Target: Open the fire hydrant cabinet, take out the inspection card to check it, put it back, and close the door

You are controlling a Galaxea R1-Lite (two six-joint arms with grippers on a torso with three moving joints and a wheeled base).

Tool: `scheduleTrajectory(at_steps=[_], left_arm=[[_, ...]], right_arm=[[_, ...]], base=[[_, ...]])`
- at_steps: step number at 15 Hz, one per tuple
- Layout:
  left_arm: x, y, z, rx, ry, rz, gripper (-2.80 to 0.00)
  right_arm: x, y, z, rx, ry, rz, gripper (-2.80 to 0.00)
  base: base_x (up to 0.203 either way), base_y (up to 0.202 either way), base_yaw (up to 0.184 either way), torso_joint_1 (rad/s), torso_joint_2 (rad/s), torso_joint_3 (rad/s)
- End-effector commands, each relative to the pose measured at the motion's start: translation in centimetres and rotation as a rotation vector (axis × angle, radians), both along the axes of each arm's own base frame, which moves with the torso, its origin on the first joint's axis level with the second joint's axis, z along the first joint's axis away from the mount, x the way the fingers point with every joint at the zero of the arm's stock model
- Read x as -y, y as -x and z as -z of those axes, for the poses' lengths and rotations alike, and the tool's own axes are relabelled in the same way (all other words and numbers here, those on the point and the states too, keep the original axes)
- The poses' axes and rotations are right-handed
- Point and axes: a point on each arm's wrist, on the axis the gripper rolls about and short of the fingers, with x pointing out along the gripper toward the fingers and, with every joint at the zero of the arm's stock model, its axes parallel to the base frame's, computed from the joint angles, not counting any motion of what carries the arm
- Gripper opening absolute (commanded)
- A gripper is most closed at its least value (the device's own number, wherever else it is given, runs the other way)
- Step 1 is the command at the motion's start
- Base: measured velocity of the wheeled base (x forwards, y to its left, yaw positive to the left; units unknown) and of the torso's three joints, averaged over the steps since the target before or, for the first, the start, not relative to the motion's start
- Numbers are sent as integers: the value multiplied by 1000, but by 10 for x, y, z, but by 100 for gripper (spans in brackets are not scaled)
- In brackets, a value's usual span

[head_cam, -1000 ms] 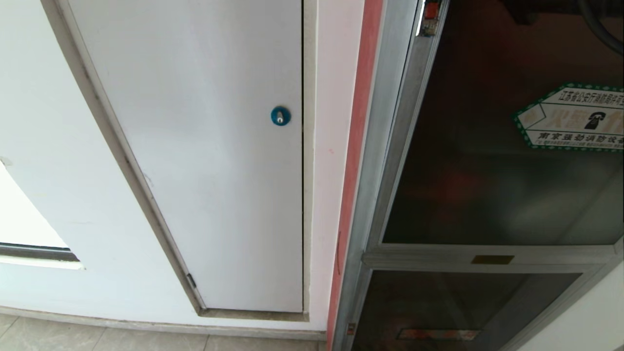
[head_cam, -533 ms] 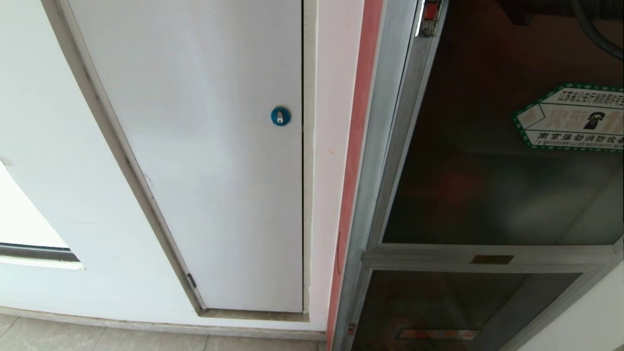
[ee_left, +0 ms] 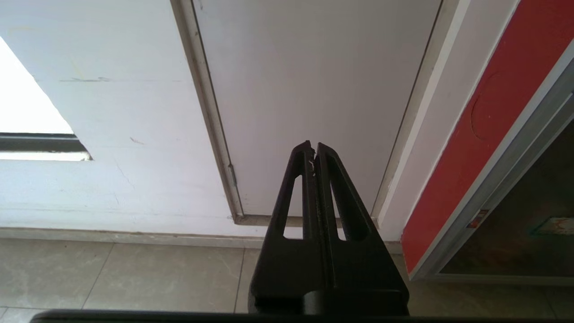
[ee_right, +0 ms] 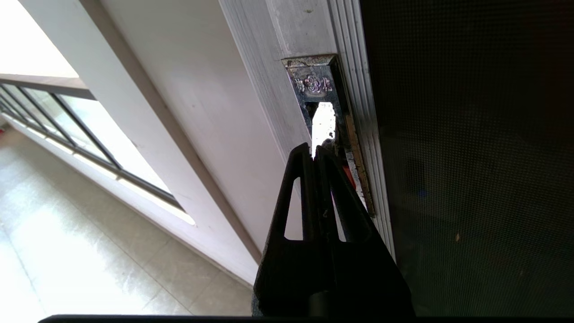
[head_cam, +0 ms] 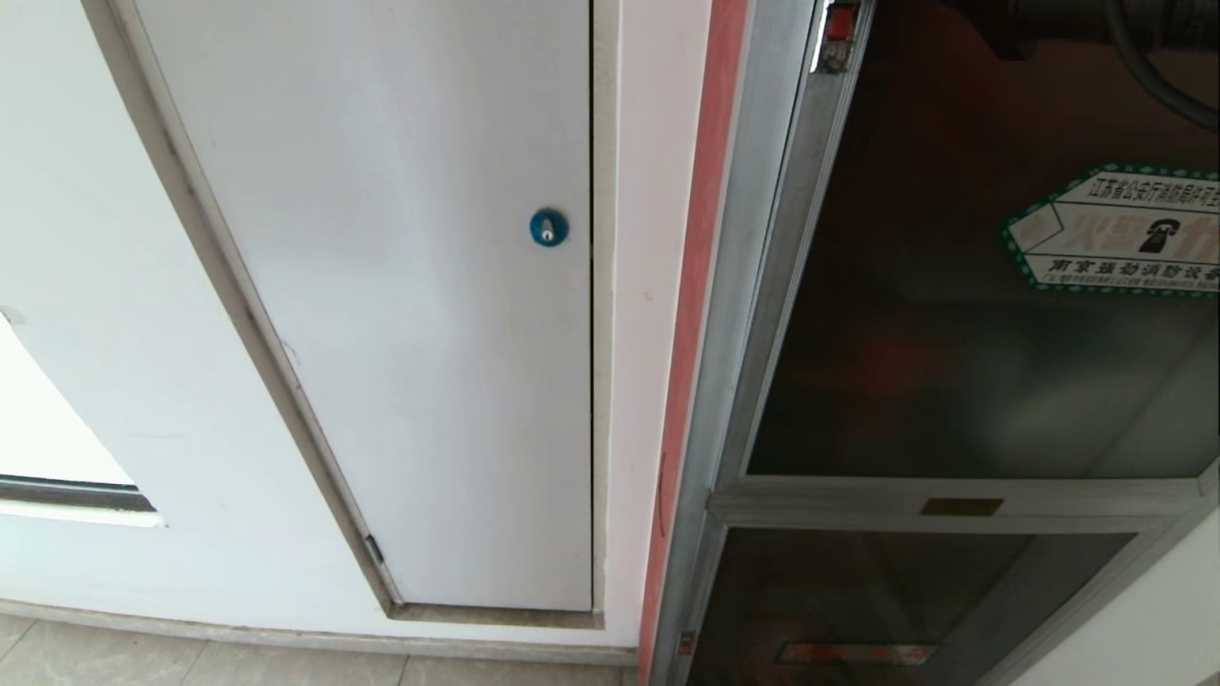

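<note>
Your right claw [ee_right: 314, 150], fingers pressed together and holding nothing, sits with its tips at the recessed latch [ee_right: 320, 119] in the silver frame edge of the door [ee_right: 471, 157], a sliver of red showing just beside them. Your left claw [ee_left: 313, 148], likewise closed and empty, hangs parked low before the plain white panel door [head_cam: 381, 286] with its blue lock [head_cam: 548, 227]. Beyond, the fire hydrant cabinet [head_cam: 762, 381] looks shut, its hexagonal sticker [head_cam: 1115, 229] on the dark glass. The opening step appears under way; next you would need to work the latch and swing the door out. The inspection card is not visible.
</note>
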Motion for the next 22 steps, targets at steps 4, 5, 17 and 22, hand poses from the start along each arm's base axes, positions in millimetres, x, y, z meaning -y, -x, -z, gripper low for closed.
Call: scheduleTrajectory(at_steps=[4,5,17,22], left_arm=[[0,0,0,0,0,0,-280],[0,0,0,0,0,0,-280],[0,0,0,0,0,0,-280],[0,0,0,0,0,0,-280]], right_arm=[[-2,-4,3,-8,2,0,-280],[-1,-6,3,-8,2,6,-280],[3,-18,10,-26,15,33,-280],[1,-21,12,-30,24,33,-280]], base=[[0,0,0,0,0,0],[0,0,0,0,0,0],[0,0,0,0,0,0],[0,0,0,0,0,0]])
